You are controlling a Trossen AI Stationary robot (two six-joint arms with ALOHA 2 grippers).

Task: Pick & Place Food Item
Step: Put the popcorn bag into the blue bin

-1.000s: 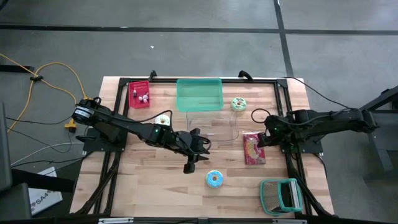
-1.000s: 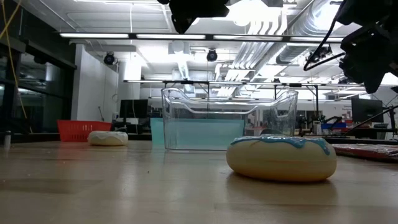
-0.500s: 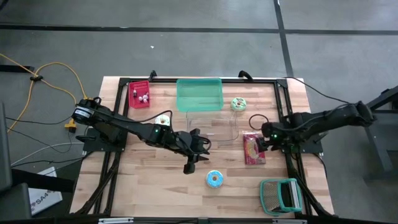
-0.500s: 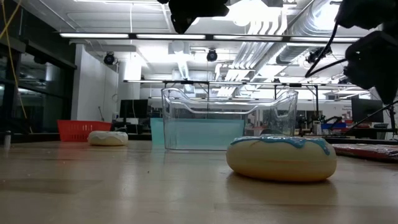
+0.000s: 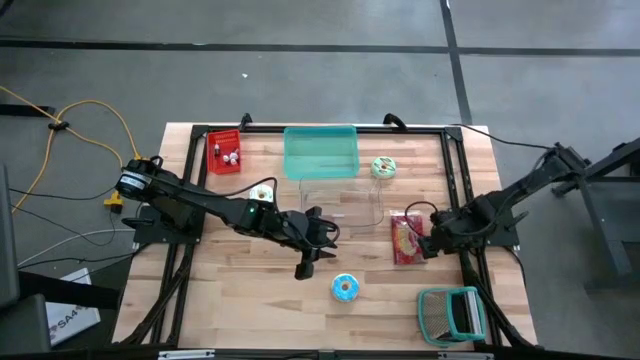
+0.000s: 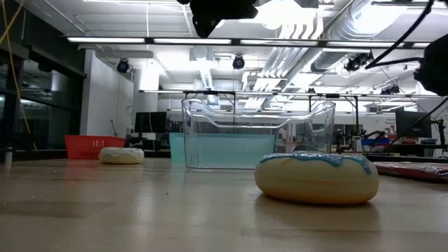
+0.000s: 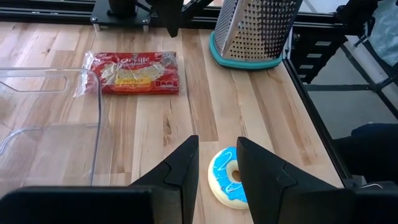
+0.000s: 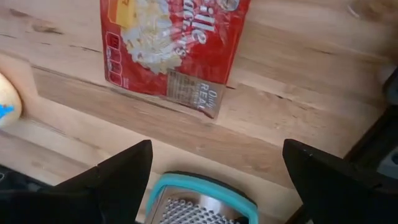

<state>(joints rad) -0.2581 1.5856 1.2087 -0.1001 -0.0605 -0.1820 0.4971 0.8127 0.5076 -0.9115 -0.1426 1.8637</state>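
Note:
The blue-iced donut (image 5: 344, 288) lies flat on the wooden table near its front edge, large in the low view (image 6: 316, 178). My left gripper (image 5: 318, 240) hangs above mid-table, a little left of and beyond the donut. Its fingers stand narrowly open with nothing between them, and the donut (image 7: 227, 185) shows past them. My right gripper (image 5: 428, 238) is wide open and points steeply down over the near end of the red popcorn bag (image 8: 177, 46), which lies flat on the table. Its fingers touch nothing.
A clear plastic container (image 5: 345, 205) stands mid-table with a teal bin (image 5: 321, 152) behind it. A green donut (image 5: 383, 167), a white donut (image 5: 262, 192) and a red basket (image 5: 224, 152) lie toward the far side. A metal grater (image 5: 450, 312) stands at the near right corner.
My right gripper has swung toward the table's near edge, from beside the popcorn bag's far end to over its near end. It has rolled about its own axis and stayed wide open. In the low view it has slid out to the picture's right.

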